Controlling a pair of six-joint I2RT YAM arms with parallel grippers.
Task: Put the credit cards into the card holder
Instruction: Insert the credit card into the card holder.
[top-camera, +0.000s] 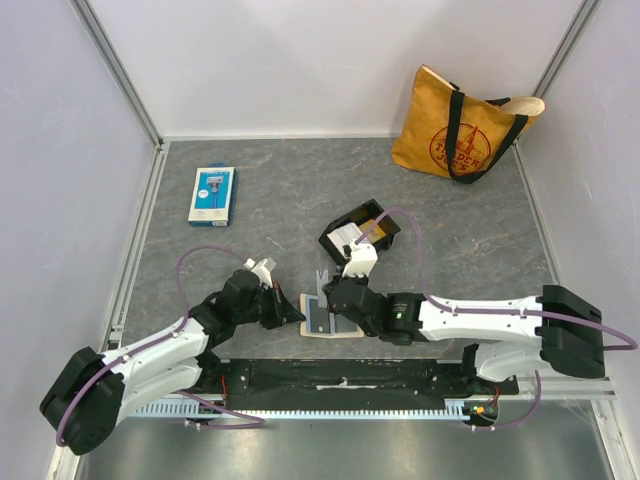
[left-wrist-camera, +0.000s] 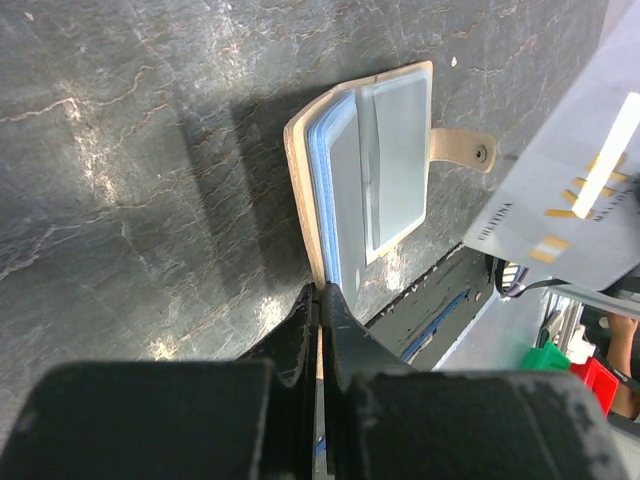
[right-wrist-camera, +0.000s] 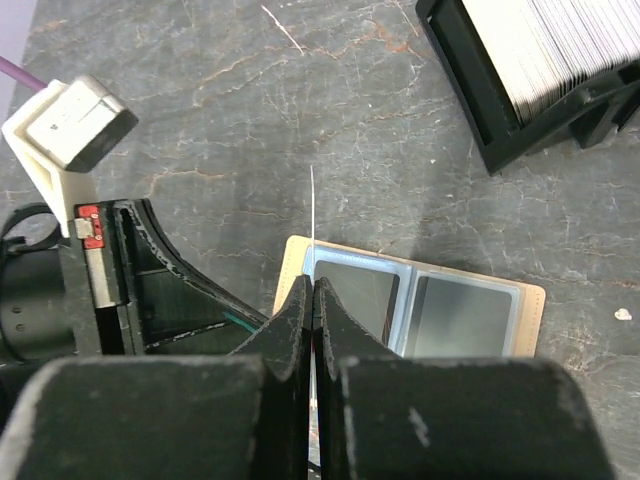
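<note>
Since the right hand (right-wrist-camera: 313, 290) is pressed together on a thin grey-blue plastic credit card (left-wrist-camera: 560, 195), which its own camera sees edge-on, I judge the step to be sliding that card into a clear pocket. To do it well, I would square the card's lower edge with the pocket mouth, tilt it shallow rather than upright, and feed it slowly so it doesn't snag on the plastic lip or push the holder across the table.

The flat tan wallet-like card holder (right-wrist-camera: 532, 300) lies open on the grey stone-patterned table (top-camera: 300, 200), near the middle of the front edge. The black rectangular tray (right-wrist-camera: 480, 110) with its stack of white cards (right-wrist-camera: 560, 50) sits just beyond it. The left hand (left-wrist-camera: 320, 297) is shut, pinching the holder's tan edge. I want that hold firm and low as an anchor.

My left arm reaches low, forward and rightward. My right arm stretches leftward from its base, forearm nearly level, wrist turned down over the holder.
</note>
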